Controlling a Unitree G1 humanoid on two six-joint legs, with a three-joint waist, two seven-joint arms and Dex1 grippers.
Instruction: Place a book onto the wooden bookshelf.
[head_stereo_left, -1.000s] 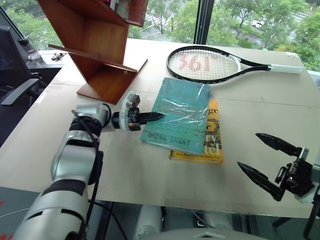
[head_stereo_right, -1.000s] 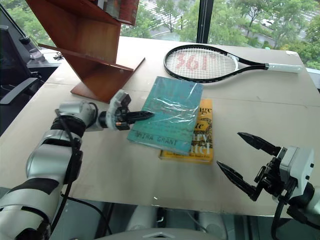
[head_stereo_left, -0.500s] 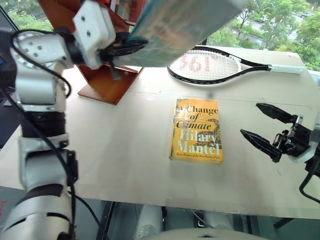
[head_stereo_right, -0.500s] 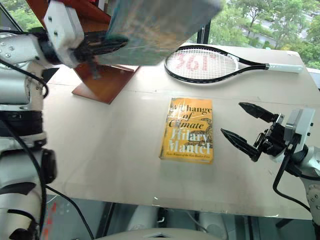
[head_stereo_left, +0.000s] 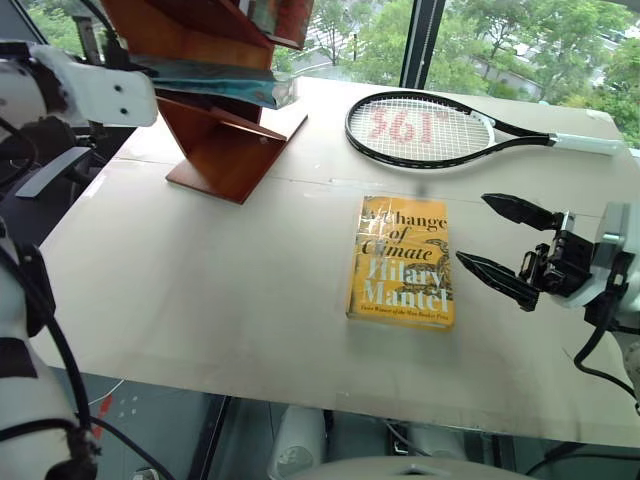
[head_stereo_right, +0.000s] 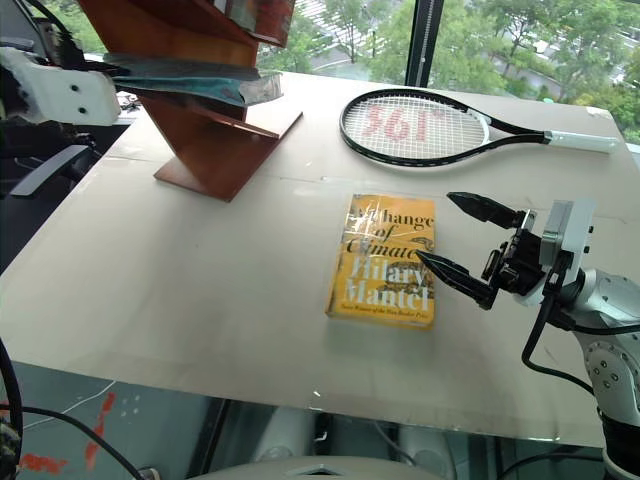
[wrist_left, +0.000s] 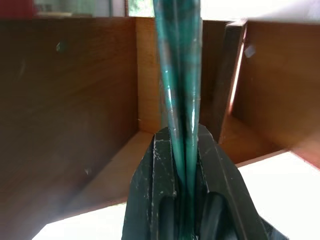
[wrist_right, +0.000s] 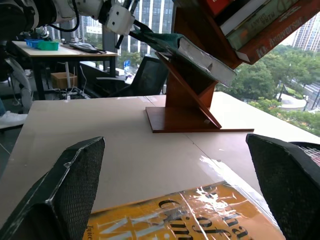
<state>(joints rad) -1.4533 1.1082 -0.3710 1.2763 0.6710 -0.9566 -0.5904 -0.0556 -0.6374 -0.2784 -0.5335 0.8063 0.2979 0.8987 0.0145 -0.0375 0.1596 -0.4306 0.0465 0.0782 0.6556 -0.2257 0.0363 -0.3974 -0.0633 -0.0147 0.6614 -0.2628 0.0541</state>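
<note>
While the left gripper (wrist_left: 186, 220) has its two black fingers (wrist_left: 157, 200) pinched tight on the spine edge of the teal-green book (head_stereo_left: 215, 82), the book lies nearly flat, slid partway into a slanted bay of the wooden bookshelf (head_stereo_left: 225, 150). Its far corner pokes out past the shelf's front edge, and whether it rests on the board below I cannot tell. Other books (wrist_right: 260, 25) sit in the bay above it. The shelf stands at the table's (head_stereo_left: 200, 300) far left corner.

Right gripper (head_stereo_left: 510, 250): fingers spread wide, holding nothing, hovering just beside the right edge of the yellow "A Change of Climate" book (head_stereo_left: 402, 262), which lies flat mid-table. A tennis racket (head_stereo_left: 430, 130) lies along the far edge.

Progress, as judged: pickup and carry done, insertion underway. Left: push the book fully in, settle it on the board, open the fingers, pull the arm out clear of the shelf. Release not yet done.
</note>
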